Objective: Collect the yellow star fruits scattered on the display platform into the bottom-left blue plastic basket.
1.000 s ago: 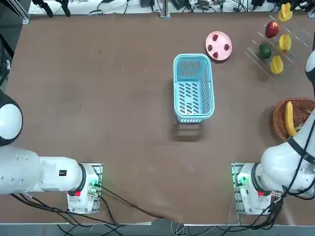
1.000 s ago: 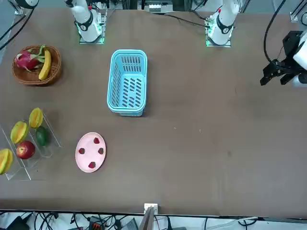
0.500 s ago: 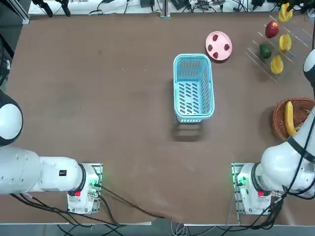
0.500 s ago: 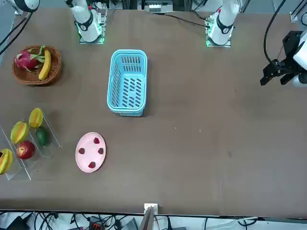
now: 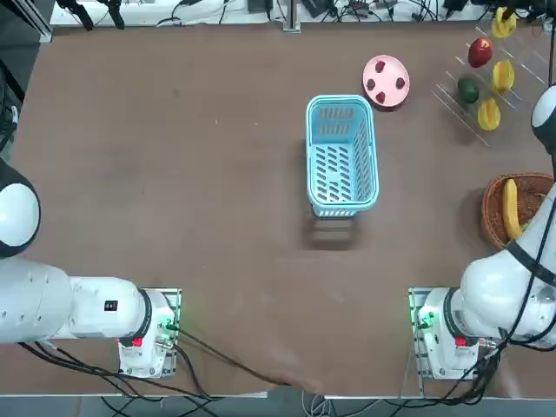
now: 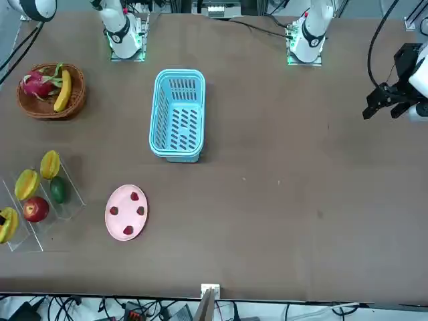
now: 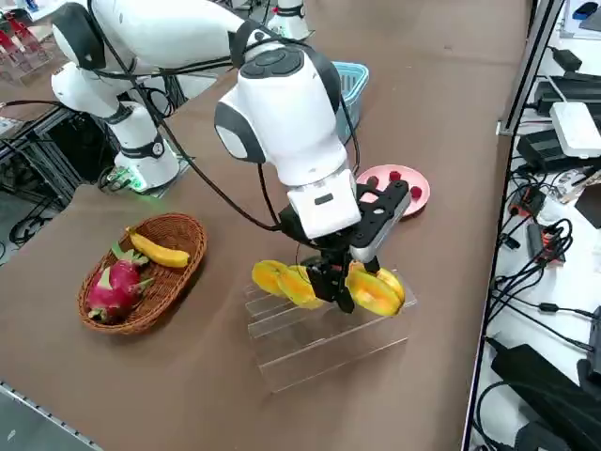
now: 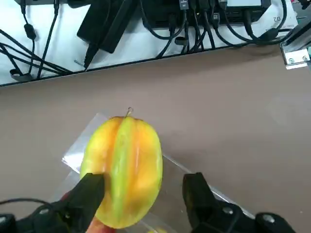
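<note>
- Hanging over the far end of the display platform, the right gripper is pointed down at the fruit held there, as seen in the right side view.
- Its fingers are seen spread apart in the wrist view, one on each side of a star fruit; the fruit lies between them, and whether either finger touches it cannot be told.
- That fruit is set at the platform's end furthest from the blue plastic basket, at the bench edge.
- Two more star fruits are placed on the platform, further along it toward the woven basket.
- A red apple and a green fruit are also kept on the platform, on the side facing the blue basket.
- The blue basket is stood near the middle of the bench, well apart from the platform, and nothing is seen inside it.
- A pink plate with four small red pieces is laid between the blue basket and the platform.
- A banana and a dragon fruit are held in the woven basket, which is placed beside the platform on the side toward the robot's base.
</note>
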Motion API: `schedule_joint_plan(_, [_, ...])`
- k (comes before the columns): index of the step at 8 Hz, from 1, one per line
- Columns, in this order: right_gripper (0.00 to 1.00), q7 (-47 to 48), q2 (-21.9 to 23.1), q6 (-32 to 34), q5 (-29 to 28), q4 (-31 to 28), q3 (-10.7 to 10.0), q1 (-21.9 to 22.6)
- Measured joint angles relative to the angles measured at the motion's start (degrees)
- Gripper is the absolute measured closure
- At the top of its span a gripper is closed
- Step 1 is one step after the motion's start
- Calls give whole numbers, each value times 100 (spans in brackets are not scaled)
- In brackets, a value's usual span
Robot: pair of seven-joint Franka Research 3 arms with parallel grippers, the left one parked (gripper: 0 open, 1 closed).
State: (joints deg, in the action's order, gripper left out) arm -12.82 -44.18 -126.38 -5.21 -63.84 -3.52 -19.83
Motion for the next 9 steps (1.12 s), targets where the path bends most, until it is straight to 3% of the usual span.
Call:
schedule_joint_plan(2, [12, 0, -66, -23, -4, 98, 2, 0])
schedule_joint_plan(3, [26, 0, -82, -23, -18, 139, 9, 0])
schedule_joint_plan(4, [32, 1, -103, -23, -55, 171, 17, 0])
schedule_joint_plan(6, [73, 135, -111, -26, -181, 223, 54, 2])
schedule_joint_plan(7, [84, 157, -112, -26, -181, 237, 54, 1])
schedule_joint_plan(9, [84, 166, -112, -23, -182, 239, 54, -1])
